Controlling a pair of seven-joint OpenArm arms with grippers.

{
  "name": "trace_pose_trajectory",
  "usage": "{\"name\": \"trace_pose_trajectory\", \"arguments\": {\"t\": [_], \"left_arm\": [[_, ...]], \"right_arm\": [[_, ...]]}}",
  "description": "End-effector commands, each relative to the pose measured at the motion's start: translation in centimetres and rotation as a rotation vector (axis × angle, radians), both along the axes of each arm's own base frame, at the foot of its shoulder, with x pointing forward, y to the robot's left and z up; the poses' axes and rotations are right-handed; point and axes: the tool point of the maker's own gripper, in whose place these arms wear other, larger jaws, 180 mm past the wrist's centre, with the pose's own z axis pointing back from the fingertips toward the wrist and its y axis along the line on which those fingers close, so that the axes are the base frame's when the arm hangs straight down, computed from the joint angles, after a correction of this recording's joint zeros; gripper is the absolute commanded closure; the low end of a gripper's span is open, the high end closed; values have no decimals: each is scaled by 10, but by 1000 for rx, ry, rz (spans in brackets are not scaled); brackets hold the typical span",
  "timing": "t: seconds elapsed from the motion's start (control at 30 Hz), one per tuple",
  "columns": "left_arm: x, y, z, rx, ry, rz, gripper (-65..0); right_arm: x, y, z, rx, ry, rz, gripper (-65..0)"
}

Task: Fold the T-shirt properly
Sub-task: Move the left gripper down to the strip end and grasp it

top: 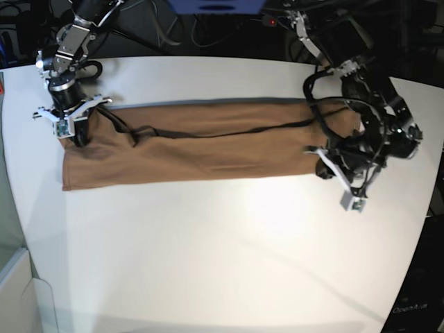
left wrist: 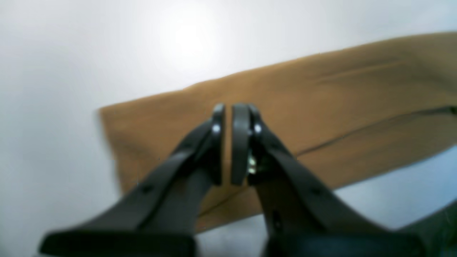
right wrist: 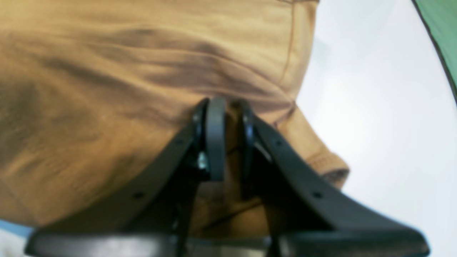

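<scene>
The likeliest failure, judging from this moment, is an uneven pull: only 1 end of the T-shirt (top: 201, 142) is gripped, so lifting or dragging from there could skew the strip or undo its lengthwise fold. Thin fabric could also slip from a narrow pinch.

The right gripper (right wrist: 228, 139), at the base view's left, has its fingers (right wrist: 215, 139) nearly together with a bunched ridge of brown cloth clamped between them. The left gripper (left wrist: 228, 142), at the base view's right, has its fingers (left wrist: 240, 142) closed to a thin slit and holds nothing, hovering over the other end of the cloth.

The T-shirt is plain medium brown, already folded into 1 long, narrow band lying flat across the upper half of the white table (top: 222, 263), running side to side. A dark seam line wanders along its length, and soft wrinkles gather near the gripped end.
</scene>
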Motion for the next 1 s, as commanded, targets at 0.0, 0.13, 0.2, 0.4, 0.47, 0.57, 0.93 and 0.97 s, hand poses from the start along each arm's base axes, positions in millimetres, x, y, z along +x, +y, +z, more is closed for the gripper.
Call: {"name": "trace_pose_trajectory", "arguments": {"t": [0.0, 0.13, 0.2, 0.4, 0.47, 0.57, 0.93, 0.97], "left_arm": [[8, -8, 10, -15, -41, -14, -29], [8, -16, 10, -22, -43, -33, -31], [4, 4, 8, 7, -34, -1, -35], [-14, 88, 12, 105, -19, 131, -44], [-20, 98, 13, 106, -23, 117, -113], [-25, 106, 9, 65, -14, 109, -281], [-38, 112, -32, -82, 54, 187, -496], [-38, 111, -36, -95, 57, 190, -496]], "right_arm": [[-21, -1, -27, -40, 165, 14, -55], [-21, -2, -27, -41, 165, 14, -55], [-21, -2, -27, -43, 165, 14, -55], [-21, -3, -27, -44, 165, 13, -55], [-21, -3, -27, -44, 165, 13, -55], [-21, -2, -27, -43, 165, 14, -55], [-21, -2, -27, -41, 163, 15, -55], [-21, -2, -27, -41, 163, 15, -55]]}}
